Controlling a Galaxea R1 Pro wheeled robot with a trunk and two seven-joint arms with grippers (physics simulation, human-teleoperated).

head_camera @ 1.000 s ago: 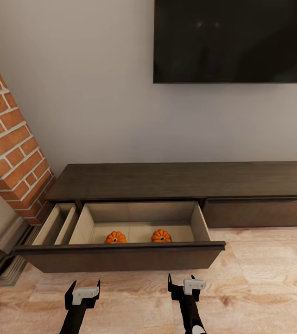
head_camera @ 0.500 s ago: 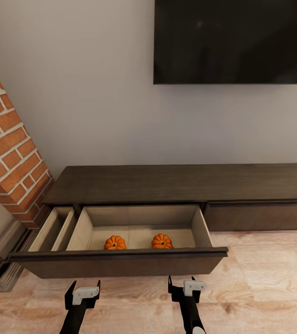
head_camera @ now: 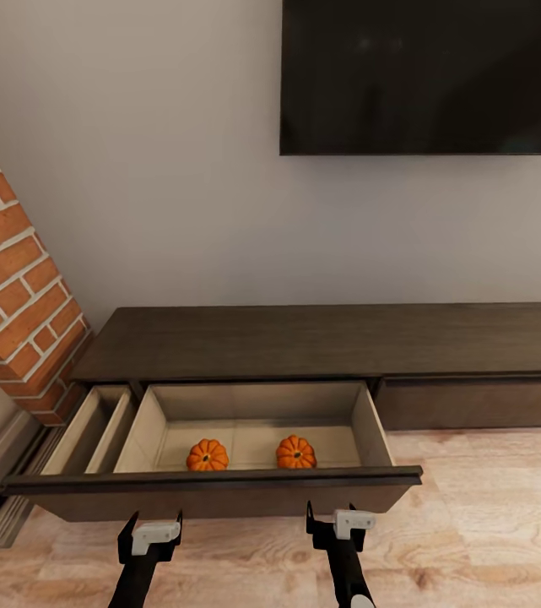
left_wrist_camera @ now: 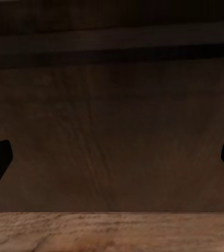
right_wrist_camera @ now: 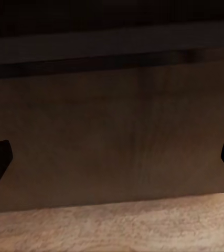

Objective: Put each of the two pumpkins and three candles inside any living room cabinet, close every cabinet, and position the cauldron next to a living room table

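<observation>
I see the cabinet (head_camera: pixel 321 342) with its wide drawer (head_camera: pixel 219 494) pulled out. Both pumpkins sit inside on the beige floor, one (head_camera: pixel 208 455) left, the other (head_camera: pixel 295 453) right, apart. My left claw (head_camera: pixel 150 525) and right claw (head_camera: pixel 331 516) hover spread and empty just before the drawer front.
</observation>
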